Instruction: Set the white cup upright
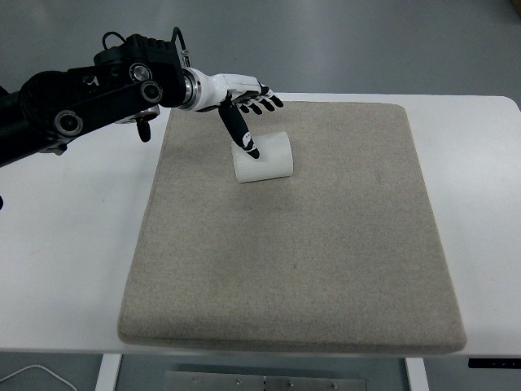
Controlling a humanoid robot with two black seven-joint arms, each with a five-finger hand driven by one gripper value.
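white cup lies sideways on the grey mat; left hand above it, fingers spread.

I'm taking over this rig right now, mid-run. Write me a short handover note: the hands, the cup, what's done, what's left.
Left robot hand: open, fingers spread, over the far-left part of the grey mat; one finger reaches down over the white cup, contact unclear.
Right robot hand: not in view.
White cup: lying on its side on the mat, toward the far edge, slightly left of centre.
Done: the approach to the cup only.
Left: grasp the cup, turn it upright, stand it on the mat, let go.
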